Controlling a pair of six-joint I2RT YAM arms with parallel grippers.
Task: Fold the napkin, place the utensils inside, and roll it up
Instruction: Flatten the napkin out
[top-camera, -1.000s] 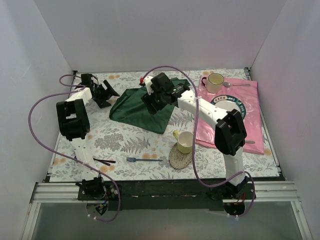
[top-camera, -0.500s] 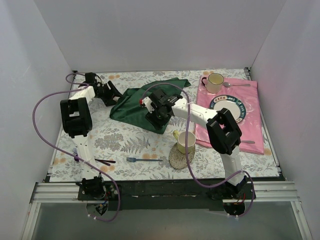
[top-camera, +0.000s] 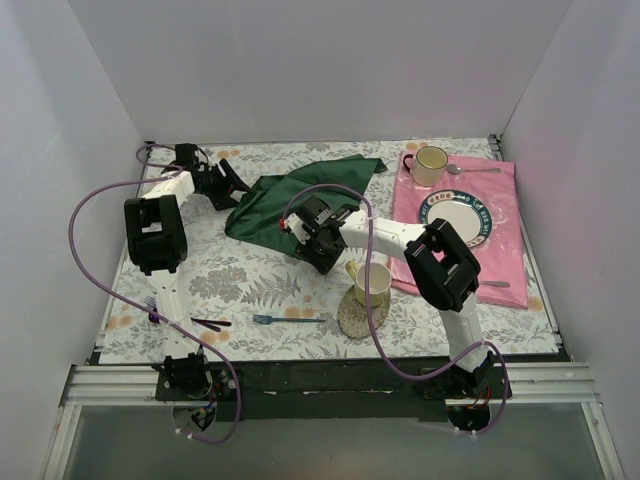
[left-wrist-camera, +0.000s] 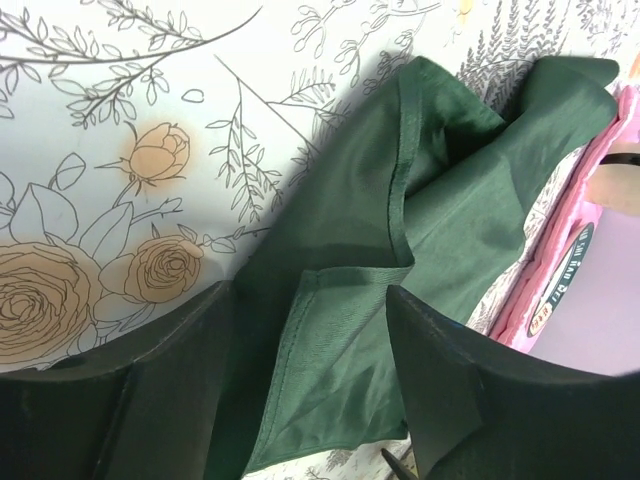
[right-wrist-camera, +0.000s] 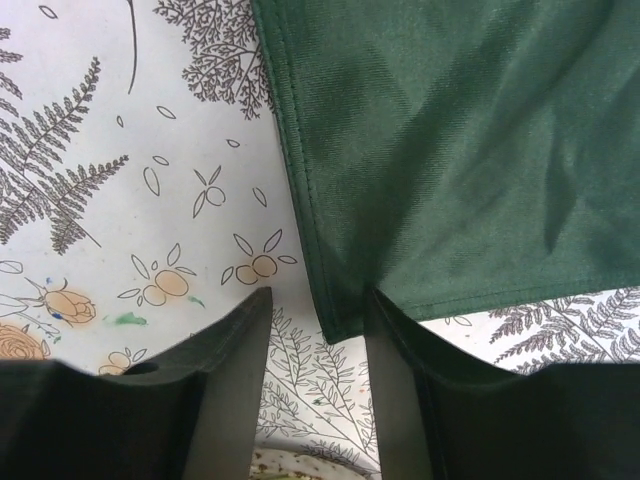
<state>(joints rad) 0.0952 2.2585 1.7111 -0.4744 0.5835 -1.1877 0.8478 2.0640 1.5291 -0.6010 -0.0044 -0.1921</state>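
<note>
The dark green napkin (top-camera: 285, 195) lies crumpled at the back middle of the table. My left gripper (top-camera: 229, 184) is open at its left edge. In the left wrist view a hemmed fold of the napkin (left-wrist-camera: 420, 230) lies between the spread fingers (left-wrist-camera: 150, 400) of the left gripper (left-wrist-camera: 310, 310). My right gripper (top-camera: 318, 243) is open at the napkin's near corner. That corner (right-wrist-camera: 345, 315) of the napkin (right-wrist-camera: 460, 130) sits in the gap of the right gripper (right-wrist-camera: 318, 320). The slate-blue fork (top-camera: 288, 319) lies alone near the front edge.
A yellow cup (top-camera: 372, 282) on a round coaster stands just right of my right gripper. A pink cloth (top-camera: 500, 235) at the right holds a plate (top-camera: 457, 217), a cream mug (top-camera: 431, 162) and silver cutlery. A dark-handled utensil (top-camera: 205, 322) lies front left.
My right gripper has come down and toward the front, from over the napkin's middle to its near corner. My left gripper has slid right to the napkin's left edge.
</note>
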